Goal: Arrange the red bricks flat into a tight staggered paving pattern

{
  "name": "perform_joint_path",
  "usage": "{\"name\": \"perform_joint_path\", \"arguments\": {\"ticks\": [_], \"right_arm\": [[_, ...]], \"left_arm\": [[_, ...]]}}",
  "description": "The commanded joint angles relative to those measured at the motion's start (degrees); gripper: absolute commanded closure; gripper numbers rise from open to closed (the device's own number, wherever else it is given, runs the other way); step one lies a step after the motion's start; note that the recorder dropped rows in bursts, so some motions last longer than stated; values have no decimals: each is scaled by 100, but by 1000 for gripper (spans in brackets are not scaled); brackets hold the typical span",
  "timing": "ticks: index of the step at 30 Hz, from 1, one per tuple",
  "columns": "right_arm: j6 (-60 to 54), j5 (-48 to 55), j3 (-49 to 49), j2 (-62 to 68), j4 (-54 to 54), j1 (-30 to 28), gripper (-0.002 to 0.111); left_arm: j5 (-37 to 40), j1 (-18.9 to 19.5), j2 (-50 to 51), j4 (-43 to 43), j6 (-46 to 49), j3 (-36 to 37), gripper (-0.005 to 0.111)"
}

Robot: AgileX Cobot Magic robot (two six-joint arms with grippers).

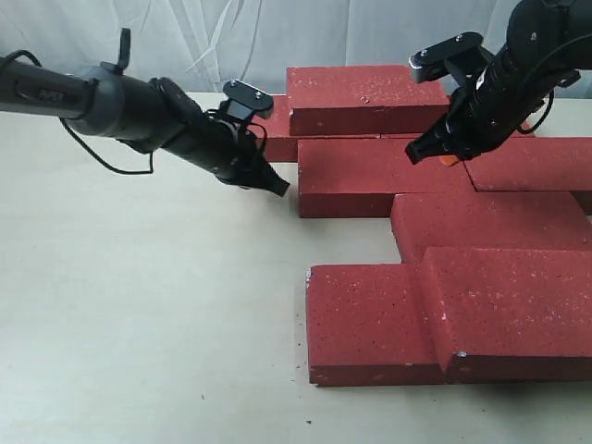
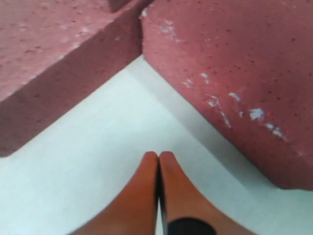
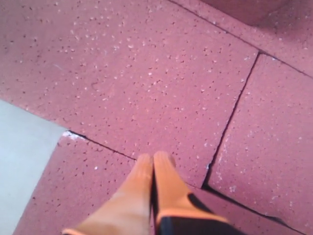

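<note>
Nearest the camera, the front brick (image 1: 370,324) lies flat on the table (image 1: 139,324). Its neighbour (image 1: 518,310) to the right seems to sit a step higher, lapping over it. Behind them the middle brick (image 1: 486,222) lies flat, offset sideways. Further back, my left gripper (image 1: 276,185) hangs just off the left end of the second-row brick (image 1: 365,171), pressed together with nothing held. Its wrist view shows the closed fingertips (image 2: 146,171) above bare table, in the corner between two bricks. My right gripper (image 1: 430,153), equally closed and empty, points down over a seam between bricks, its fingertips (image 3: 142,171) just above the grainy surface. Farthest off, the back brick (image 1: 370,97) seems to rest on top of others. These red bricks look heavy, rigid and rough, so I judge they won't slip or give, but lifting one would strain me. I would rather shove an end face or long side with closed fingers, low down, so it slides without tipping
</note>
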Motion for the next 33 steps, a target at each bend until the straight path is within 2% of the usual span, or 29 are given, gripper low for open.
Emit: {"name": "perform_joint_path", "arguments": {"ticks": [1, 4, 11, 14, 16, 19, 22, 25, 27, 29, 31, 33], "right_arm": [[40, -728, 602, -697, -339, -50, 109], [262, -711, 1017, -1408, -512, -102, 109], [646, -386, 1877, -2661, -940, -158, 109], [1509, -374, 2288, -3058, -1948, -158, 109], [2623, -235, 2502, -3235, -2833, -158, 109], [4022, -171, 2612, -3320, -3536, -158, 109], [4075, -676, 2601, -3307, -3306, -158, 109], [3657, -1280, 2420, -3201, -2721, -158, 109], [3247, -778, 2071, -3091, -2242, -158, 109], [2626, 318, 1573, -2985, -1966, -158, 109], [2277, 1673, 1163, -2932, -2052, -171, 109], [2109, 2546, 973, -2959, -2177, -355, 109]], "left_arm": [[496, 233, -471, 192, -229, 156, 107], [1017, 246, -864, 296, -343, 248, 107], [2432, -143, -1606, 547, -353, 490, 107], [2858, -362, -1885, 588, -341, 651, 107], [3185, -556, -2000, 672, -274, 757, 107], [3691, -877, -2058, 701, -34, 811, 107], [3933, -1181, -2058, 675, 133, 811, 107], [4086, -1471, -2058, 916, 133, 811, 107], [4209, -1656, -2058, 1121, 133, 811, 107], [4246, -1803, -2058, 1325, 133, 811, 107], [4284, -1921, -2058, 1413, 133, 811, 107], [4296, -2028, -2058, 1403, 133, 811, 107]]}}
